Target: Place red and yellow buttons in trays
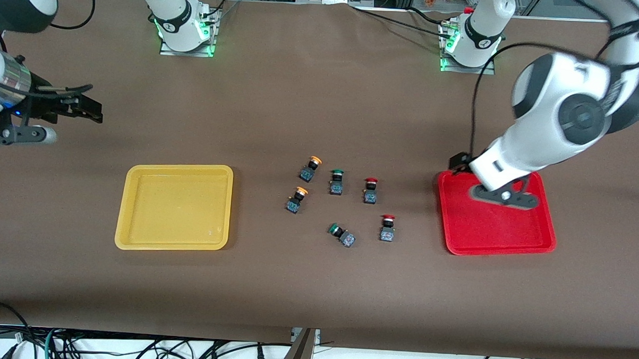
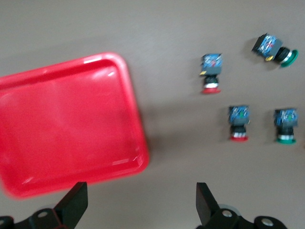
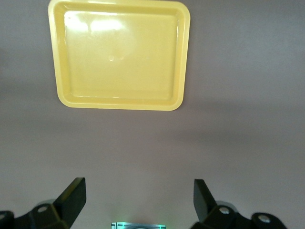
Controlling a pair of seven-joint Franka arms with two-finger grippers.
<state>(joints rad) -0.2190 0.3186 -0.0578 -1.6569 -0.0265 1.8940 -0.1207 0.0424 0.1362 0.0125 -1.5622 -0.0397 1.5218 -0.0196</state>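
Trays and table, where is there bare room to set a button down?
Both the yellow tray and the red tray hold nothing. The brown strip between yellow tray and buttons is bare. Crowded: the six-button cluster mid-table.

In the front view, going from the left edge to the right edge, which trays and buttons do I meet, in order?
Yellow tray → two yellow buttons → green buttons → red buttons → red tray.

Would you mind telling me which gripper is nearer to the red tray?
Left. The left gripper hangs open over the red tray, by its rim toward the robots. The right gripper, also open, is up at the right arm's end of the table.
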